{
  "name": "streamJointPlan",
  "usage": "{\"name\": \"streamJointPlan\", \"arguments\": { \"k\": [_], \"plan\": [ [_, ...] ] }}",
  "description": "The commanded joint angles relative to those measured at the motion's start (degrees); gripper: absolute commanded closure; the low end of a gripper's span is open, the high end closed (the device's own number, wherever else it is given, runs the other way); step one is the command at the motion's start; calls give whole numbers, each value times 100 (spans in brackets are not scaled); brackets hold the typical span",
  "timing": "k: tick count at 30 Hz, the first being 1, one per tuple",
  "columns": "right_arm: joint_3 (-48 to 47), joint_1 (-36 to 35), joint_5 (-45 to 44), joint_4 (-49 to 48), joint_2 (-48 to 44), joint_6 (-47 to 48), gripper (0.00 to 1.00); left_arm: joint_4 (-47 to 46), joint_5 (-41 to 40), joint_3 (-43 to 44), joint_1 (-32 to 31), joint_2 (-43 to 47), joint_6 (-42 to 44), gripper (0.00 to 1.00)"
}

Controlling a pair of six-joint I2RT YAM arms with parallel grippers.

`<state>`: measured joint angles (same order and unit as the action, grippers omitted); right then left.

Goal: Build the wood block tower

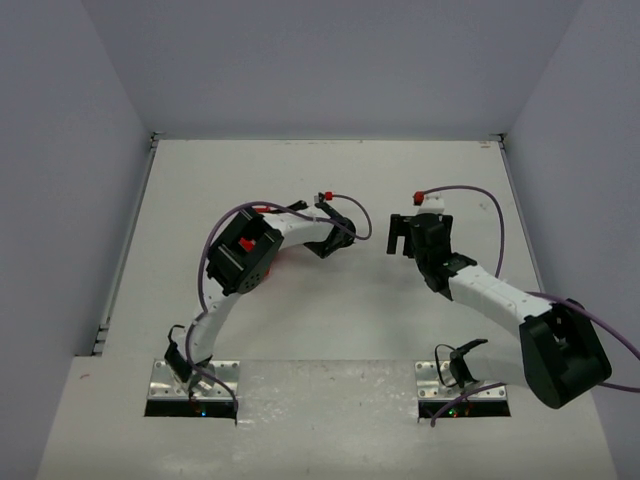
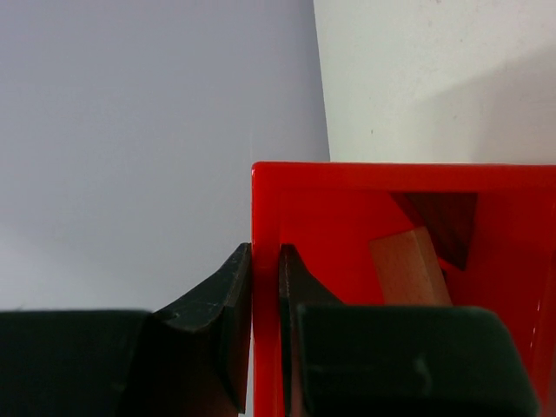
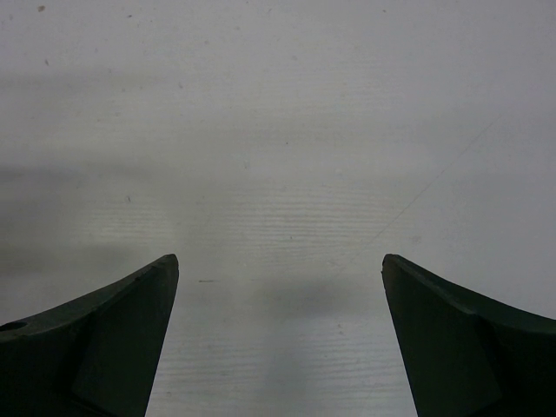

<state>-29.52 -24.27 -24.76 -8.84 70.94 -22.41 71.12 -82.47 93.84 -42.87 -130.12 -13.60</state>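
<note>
Looking from the near edge outward, I see the two arms rise from their mounting plates [image 1: 195, 380] and reach toward the middle of the table [image 1: 250, 170], the left one folded at the elbow and the right one stretched in from the right side. On the left wrist camera, the left gripper [image 2: 264, 252] is pinched on the side wall of the red bin [image 2: 347, 208]: one finger [image 2: 221, 295] sits outside the wall and the other inside, both pressed flat against the thin plastic with no gap showing. Just past the inner finger, down in the bin, a pale tan block [image 2: 408, 265] lies tilted, and behind it a dark reddish-brown triangular piece [image 2: 443, 221] rests against the far wall of the bin, touching or nearly touching the block. Those are the only tower pieces I can make out, and both are in the bin, not on the table. I cannot tell whether the bin is resting on the surface or raised off it. The right gripper [image 3: 278, 261] is spread wide, holding nothing, its two dark fingers framing bare white tabletop. In the overhead view it hangs well apart from the left wrist, near the centre. Beyond everything stands the grey-lilac wall [image 2: 130, 130].
</note>
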Motion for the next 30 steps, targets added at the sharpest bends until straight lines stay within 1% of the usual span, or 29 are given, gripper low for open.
{"name": "streamJointPlan", "arguments": {
  "k": [1, 6, 10, 15, 19, 22, 24, 27, 28, 30],
  "plan": [
    [-312, -50, 153, -45, 24, 44, 1, -256, -1403, 81, -292, -200, 1232, 100],
    [-403, -60, 57, 112, 102, 17, 1, -481, -1407, -77, -592, -397, 1642, 100],
    [-398, -69, 41, 138, 113, 0, 1, -534, -1403, -195, -607, -540, 1716, 100],
    [-407, -78, 24, 155, 142, -17, 1, -505, -1373, -588, -591, -163, 1749, 100],
    [-456, -73, 27, 226, 194, -57, 1, -674, -1265, -1218, -591, 380, 2013, 100],
    [-487, -78, -18, 300, 234, -132, 1, -731, -1255, -1231, -591, 383, 2066, 100],
    [-549, -68, -196, 422, 430, -318, 1, -729, -1213, -1133, -591, 263, 2070, 100],
    [-902, -35, -484, 788, 975, -611, 1, -687, -1254, -1076, -590, 216, 2035, 100],
    [-1018, 100, -453, 997, 1185, -732, 1, -682, -1259, -1007, -585, 226, 2009, 100],
    [-1205, 300, -40, 1287, 1658, -1132, 1, -684, -1238, -901, -573, 276, 1975, 100]
  ]
}}
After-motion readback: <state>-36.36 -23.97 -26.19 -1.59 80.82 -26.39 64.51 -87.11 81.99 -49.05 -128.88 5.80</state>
